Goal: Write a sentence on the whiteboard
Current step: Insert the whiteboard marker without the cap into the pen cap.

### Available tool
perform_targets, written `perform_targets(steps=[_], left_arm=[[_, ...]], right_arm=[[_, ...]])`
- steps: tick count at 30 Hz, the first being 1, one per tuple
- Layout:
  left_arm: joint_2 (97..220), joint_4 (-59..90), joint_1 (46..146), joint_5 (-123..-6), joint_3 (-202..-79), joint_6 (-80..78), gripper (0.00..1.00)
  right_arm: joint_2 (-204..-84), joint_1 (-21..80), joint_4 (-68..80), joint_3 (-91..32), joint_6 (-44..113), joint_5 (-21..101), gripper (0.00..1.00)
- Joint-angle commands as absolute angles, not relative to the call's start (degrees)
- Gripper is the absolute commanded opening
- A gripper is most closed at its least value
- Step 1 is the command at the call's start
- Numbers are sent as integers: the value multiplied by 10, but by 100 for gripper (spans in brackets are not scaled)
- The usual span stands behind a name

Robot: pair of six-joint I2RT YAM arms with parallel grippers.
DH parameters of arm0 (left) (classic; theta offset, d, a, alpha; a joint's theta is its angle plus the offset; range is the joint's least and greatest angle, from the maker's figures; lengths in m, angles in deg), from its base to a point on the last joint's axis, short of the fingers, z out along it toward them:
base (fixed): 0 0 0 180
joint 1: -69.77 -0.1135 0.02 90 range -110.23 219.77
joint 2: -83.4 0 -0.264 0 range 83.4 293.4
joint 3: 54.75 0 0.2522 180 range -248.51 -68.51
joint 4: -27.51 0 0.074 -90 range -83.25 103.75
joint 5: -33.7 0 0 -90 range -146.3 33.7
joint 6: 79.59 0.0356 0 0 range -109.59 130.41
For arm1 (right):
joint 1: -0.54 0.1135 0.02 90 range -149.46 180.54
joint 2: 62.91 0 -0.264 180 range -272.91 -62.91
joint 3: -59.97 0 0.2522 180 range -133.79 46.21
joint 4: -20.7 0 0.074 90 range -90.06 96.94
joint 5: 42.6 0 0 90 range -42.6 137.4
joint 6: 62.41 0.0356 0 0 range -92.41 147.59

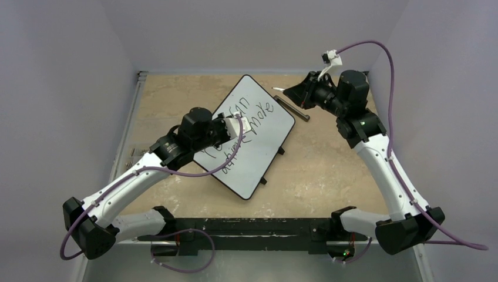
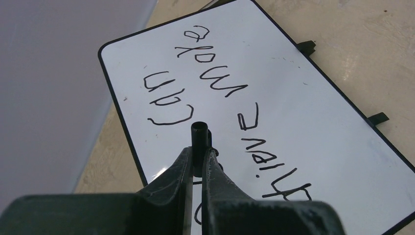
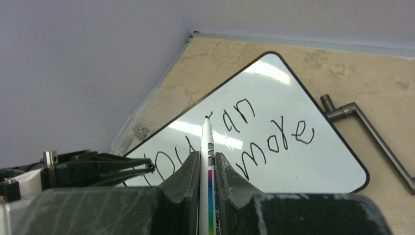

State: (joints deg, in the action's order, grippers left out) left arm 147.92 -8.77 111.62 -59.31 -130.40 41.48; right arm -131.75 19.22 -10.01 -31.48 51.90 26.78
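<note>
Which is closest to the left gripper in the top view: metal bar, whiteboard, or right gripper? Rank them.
1. whiteboard, directly under the left gripper and its black pen cap.
2. metal bar, just off the board's far-right edge.
3. right gripper, beyond the bar, holding a white pen.

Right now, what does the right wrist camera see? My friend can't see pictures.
The right gripper pinches a white pen with a rainbow stripe in its shut jaws, tip aimed at the whiteboard lying on a tan table. Its black handwriting includes "more". A metal crank lies at the picture's right.
</note>
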Motion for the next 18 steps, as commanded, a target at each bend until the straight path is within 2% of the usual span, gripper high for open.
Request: perform_targets(steps=[1, 4, 10, 18], left_arm=[[1458, 4, 1113, -543, -1277, 423, 0], [1451, 27, 1113, -524, -1261, 429, 0], [1446, 16, 1113, -560, -1256, 434, 0], [1418, -70, 1113, -697, -1267, 466, 0]], right_arm=[[-1295, 192, -58, -263, 507, 212, 0], [-1274, 192, -14, -211, 528, 178, 0], [-1238, 192, 34, -155, 557, 127, 0], [-1216, 192, 62, -116, 555, 45, 0]])
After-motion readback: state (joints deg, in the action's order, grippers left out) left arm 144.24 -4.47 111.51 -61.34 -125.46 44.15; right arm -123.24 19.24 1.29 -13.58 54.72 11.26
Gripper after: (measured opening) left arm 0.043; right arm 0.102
